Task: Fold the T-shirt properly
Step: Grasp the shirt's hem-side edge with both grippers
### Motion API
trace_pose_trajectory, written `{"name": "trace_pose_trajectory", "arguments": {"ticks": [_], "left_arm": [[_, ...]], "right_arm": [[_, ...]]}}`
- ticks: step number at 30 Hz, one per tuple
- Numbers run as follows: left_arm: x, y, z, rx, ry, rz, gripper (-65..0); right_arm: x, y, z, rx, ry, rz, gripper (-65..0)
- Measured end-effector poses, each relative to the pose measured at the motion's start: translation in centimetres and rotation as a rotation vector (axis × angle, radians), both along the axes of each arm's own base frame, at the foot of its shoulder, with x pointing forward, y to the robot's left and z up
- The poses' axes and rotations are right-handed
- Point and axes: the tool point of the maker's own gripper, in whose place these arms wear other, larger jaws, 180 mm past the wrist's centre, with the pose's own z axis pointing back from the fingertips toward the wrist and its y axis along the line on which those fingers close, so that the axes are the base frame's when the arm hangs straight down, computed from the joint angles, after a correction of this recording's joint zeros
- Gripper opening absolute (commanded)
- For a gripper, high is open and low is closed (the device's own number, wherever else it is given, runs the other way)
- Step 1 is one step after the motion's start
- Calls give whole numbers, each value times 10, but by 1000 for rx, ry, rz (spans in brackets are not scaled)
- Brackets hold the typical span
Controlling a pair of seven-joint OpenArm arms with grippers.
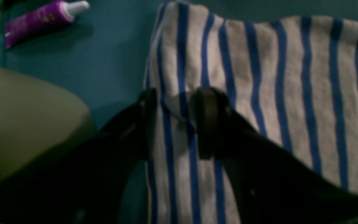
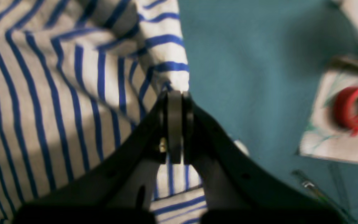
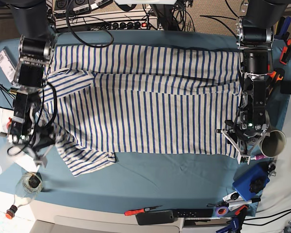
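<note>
T-shirt (image 3: 150,97) spread flat across teal surface (image 3: 174,179), stripes running front to back in base view, hem at that view's right, sleeves at its left. Near sleeve (image 3: 80,155) rumpled, folded edge lying toward front of surface.

Right hand (image 2: 175,93) at sleeve edge, at left in base view. Jaws pressed together in wrist view, striped fabric bunched directly at the tips and pulled into folds above them; shut on T-shirt. More fabric visible beneath the hand.

Left hand (image 1: 179,102) at hem corner, at right in base view. Jaws clearly parted in wrist view, one tip at the shirt's side edge, the other over the cloth, striped fabric showing between them. Not gripping anything visible; whether tips touch the cloth cannot be told.

Purple tube (image 1: 42,18) on surface, well apart from shirt edge in left wrist view. Red tape roll (image 2: 354,107) on a white card (image 2: 331,143), apart from sleeve in right wrist view. Cup (image 3: 274,143) just beside left hand. Red-handled screwdriver (image 3: 141,210) near front edge of surface.
</note>
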Motion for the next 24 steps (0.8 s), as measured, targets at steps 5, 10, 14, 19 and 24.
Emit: {"name": "trace_pose_trajectory", "arguments": {"ticks": [5, 10, 14, 19, 24], "left_arm": [[0, 0, 0, 0, 1, 0, -430], [0, 0, 0, 0, 0, 0, -430], [0, 0, 0, 0, 1, 0, -430], [0, 0, 0, 0, 1, 0, -430], [0, 0, 0, 0, 0, 0, -430]], "right_arm": [[-24, 16, -27, 87, 74, 18, -650], [-36, 41, -27, 151, 65, 129, -650], [-51, 47, -26, 117, 54, 187, -650], [-81, 56, -42, 106, 83, 230, -650], [-94, 60, -47, 104, 76, 245, -650]]}}
